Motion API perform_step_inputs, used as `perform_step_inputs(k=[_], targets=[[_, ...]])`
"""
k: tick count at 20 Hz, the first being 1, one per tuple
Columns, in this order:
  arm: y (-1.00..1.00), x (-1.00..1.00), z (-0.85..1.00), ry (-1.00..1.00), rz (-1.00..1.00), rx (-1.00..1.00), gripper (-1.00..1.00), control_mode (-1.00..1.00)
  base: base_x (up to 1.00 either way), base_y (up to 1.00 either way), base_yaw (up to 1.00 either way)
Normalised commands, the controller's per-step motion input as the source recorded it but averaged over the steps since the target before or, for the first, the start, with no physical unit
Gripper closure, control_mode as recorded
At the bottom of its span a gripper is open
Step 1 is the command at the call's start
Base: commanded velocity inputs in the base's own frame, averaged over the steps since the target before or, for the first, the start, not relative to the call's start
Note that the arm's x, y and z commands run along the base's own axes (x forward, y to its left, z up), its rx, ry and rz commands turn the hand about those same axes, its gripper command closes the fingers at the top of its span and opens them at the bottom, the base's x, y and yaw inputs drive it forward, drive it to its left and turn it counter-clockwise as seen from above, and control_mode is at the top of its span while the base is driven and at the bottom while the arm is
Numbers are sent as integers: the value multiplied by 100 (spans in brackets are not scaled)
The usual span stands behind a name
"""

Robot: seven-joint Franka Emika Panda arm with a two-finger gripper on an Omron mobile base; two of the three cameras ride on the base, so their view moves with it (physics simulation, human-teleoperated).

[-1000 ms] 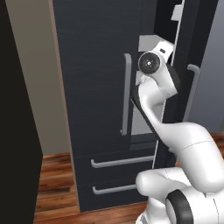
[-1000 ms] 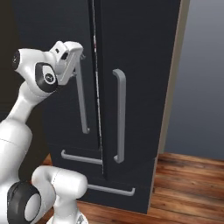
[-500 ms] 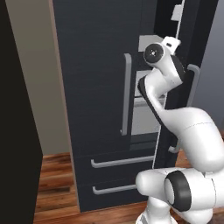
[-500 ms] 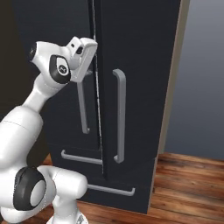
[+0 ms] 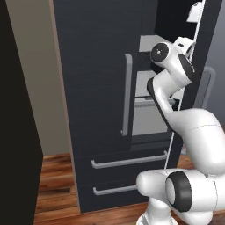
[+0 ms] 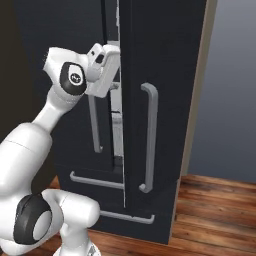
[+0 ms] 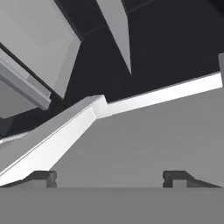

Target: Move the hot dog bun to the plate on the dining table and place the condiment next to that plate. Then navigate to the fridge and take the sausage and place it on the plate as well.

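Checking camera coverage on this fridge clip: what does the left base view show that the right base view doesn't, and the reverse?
Left base view alone: pale shelves inside the fridge, seen through the gap of the open right door, and a beige wall to the left.

Right base view alone: the front of that door seen face-on.

Both: the dark fridge, its two drawer handles, the wooden floor, and the arm reaching its hand into the door gap.

Flat, even rendered light with no glare and only soft shading; the fridge (image 5: 101,88) fronts read very dark. Edges are slightly soft and low-resolution, without lens distortion. The fridge interior (image 7: 144,144) appears near-black, with pale grey shelves.
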Motion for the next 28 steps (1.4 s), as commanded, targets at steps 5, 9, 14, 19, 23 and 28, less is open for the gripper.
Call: perform_step_inputs(k=[5, 9, 14, 19, 23, 28], targets=[[-94, 2, 0, 17, -3, 0, -100, -100, 0, 0, 0], [-100, -12, 2, 3, 0, 0, -100, -100, 0, 0, 0], [-100, -12, 10, 0, 0, 1, -100, -100, 0, 0, 0], [-93, 0, 5, 1, 0, 4, -100, -100, 0, 0, 0], [-78, 0, 0, 0, 0, 7, -100, -100, 0, 0, 0], [-5, -21, 0, -8, 0, 4, -100, -100, 0, 0, 0]])
